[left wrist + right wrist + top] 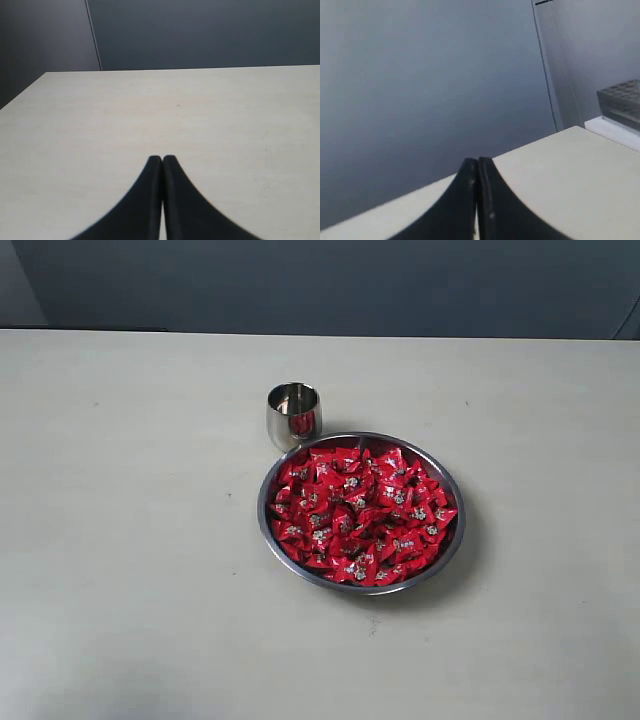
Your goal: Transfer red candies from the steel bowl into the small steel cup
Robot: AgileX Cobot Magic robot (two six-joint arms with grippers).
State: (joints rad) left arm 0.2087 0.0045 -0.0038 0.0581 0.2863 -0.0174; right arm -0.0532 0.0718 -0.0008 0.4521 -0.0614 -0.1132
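Apparently nothing is moved yet: the red candies [360, 518] all lie heaped in the steel bowl [262, 512] on the table [130, 540], the small steel cup [293, 414] just beside its rim shows none inside, and the left gripper [162, 159] and right gripper [477, 161] are both closed on nothing.

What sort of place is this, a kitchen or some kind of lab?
Probably a robot test bench, not a kitchen: a bare pale table, blank grey wall panels, and just a bowl of candies and a cup set out.
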